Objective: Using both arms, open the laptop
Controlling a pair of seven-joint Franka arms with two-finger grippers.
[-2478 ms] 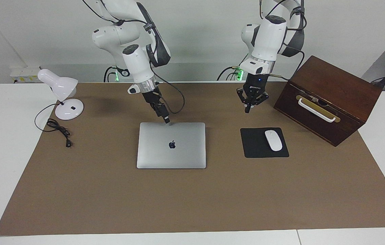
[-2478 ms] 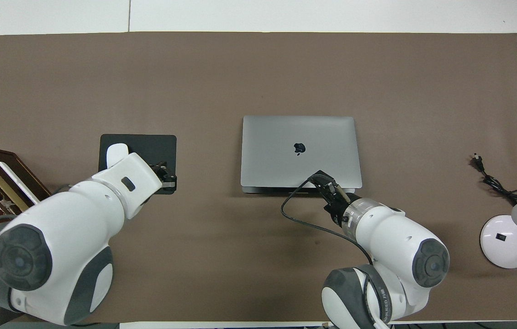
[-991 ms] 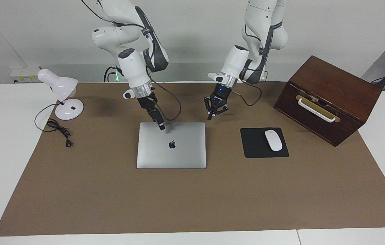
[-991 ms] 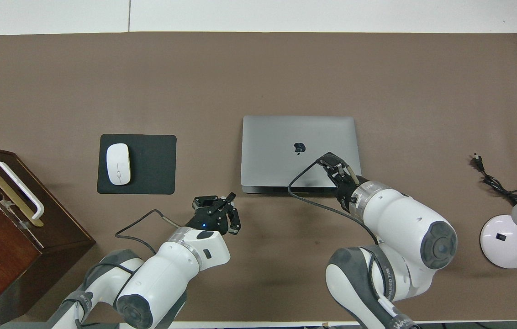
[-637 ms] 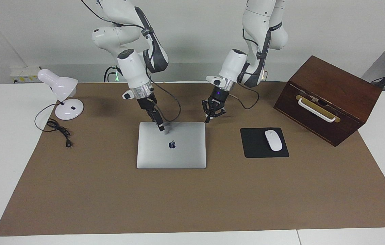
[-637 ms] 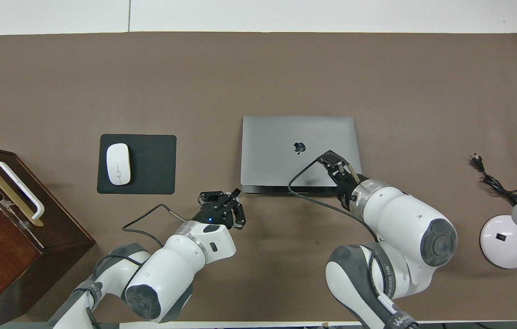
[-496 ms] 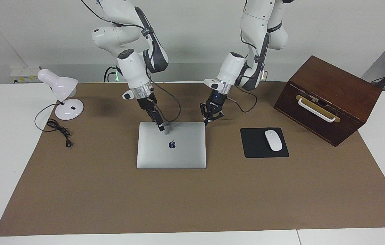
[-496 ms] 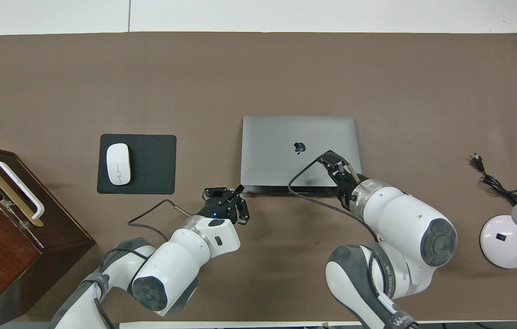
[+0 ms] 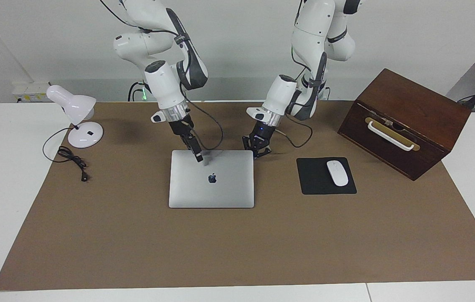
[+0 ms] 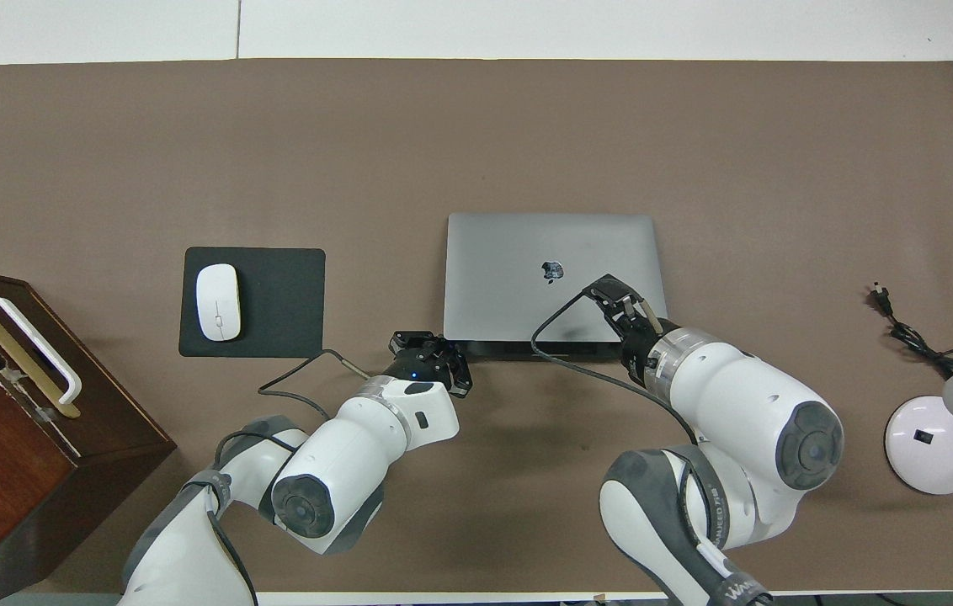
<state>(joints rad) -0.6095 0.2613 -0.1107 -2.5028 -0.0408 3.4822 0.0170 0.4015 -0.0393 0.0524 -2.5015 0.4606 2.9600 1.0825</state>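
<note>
Facing view: slightly open laptop [image 9: 211,180]; right end effector [image 9: 198,157] on lid, left end effector [image 9: 256,153] at corner; grips unclear.

Left gripper [image 9: 256,154] [image 10: 434,349] swings from over mouse pad [image 9: 325,176] down to laptop [image 9: 211,179] corner nearest robots. Right gripper [image 9: 199,158] shifts onto lid.

Silver-grey laptop [image 9: 211,179], lid ajar, mid-table
</note>
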